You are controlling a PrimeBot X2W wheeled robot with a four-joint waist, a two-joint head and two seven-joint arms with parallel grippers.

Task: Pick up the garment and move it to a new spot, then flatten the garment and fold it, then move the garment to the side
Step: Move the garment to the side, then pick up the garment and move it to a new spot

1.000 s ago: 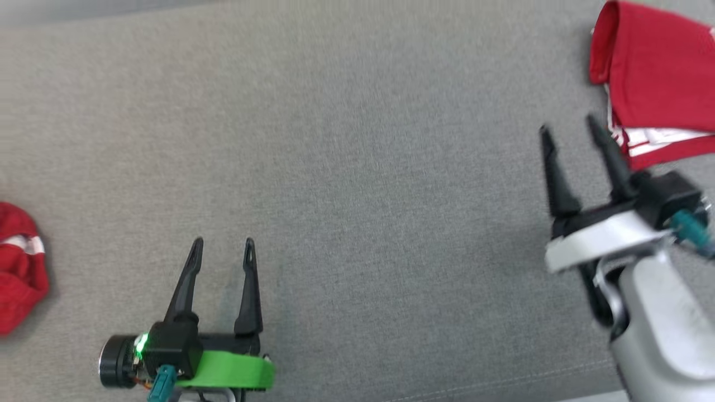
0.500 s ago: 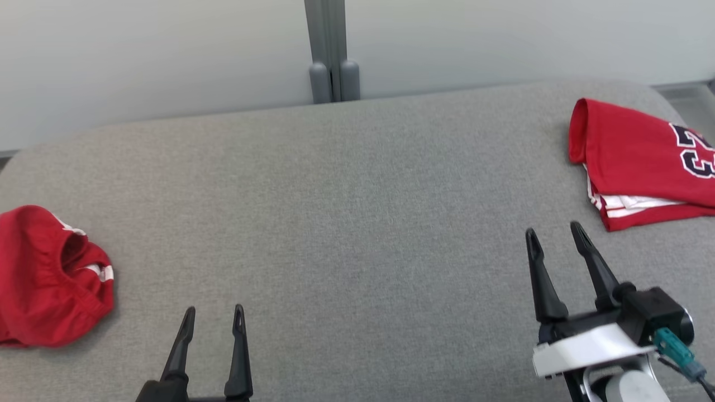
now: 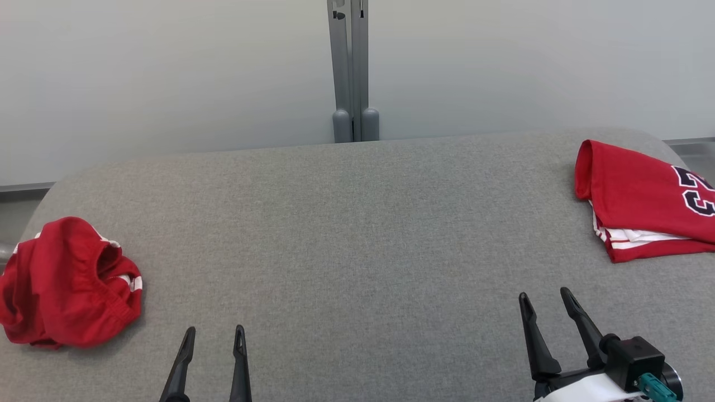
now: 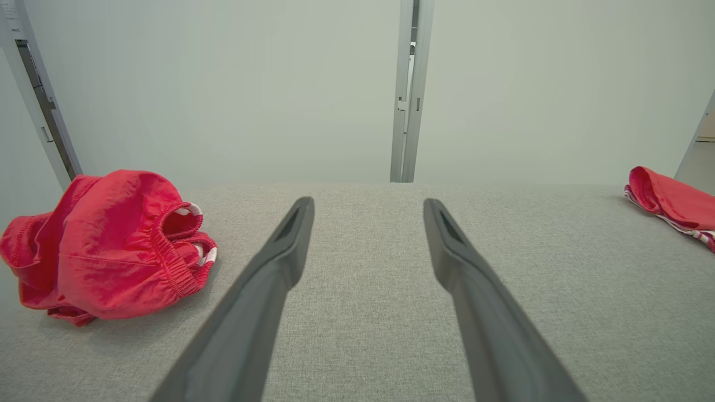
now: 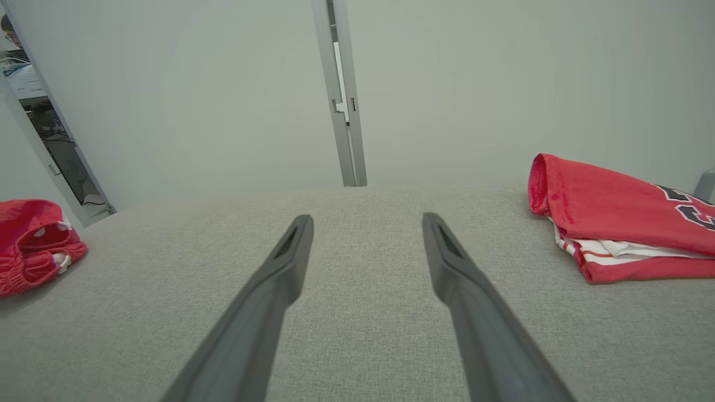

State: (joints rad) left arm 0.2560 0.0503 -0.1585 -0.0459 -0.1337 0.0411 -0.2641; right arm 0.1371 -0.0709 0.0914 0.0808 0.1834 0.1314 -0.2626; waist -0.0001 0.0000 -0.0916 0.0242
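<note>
A crumpled red garment [image 3: 67,279] with white trim lies bunched at the left end of the grey padded table [image 3: 357,223]; it also shows as a red heap [image 4: 111,245] in the left wrist view and at the edge [image 5: 31,243] of the right wrist view. A folded red jersey [image 3: 637,195] with dark numerals rests at the table's right end [image 5: 603,206]. My left gripper [image 3: 215,330] hovers open near the front edge, right of the crumpled garment, and holds nothing [image 4: 368,202]. My right gripper [image 3: 543,294] is open and holds nothing, just short of the folded jersey [image 5: 367,218].
A pale wall with a grey vertical post [image 3: 352,67] stands behind the table's far edge. The table's rounded corners fall away at the left and right. A wide stretch of grey surface lies between the two red garments.
The head camera has tilted up, bringing the wall and more of both garments into view. My right gripper has drawn back a little from the folded jersey. Both grippers stay open.
</note>
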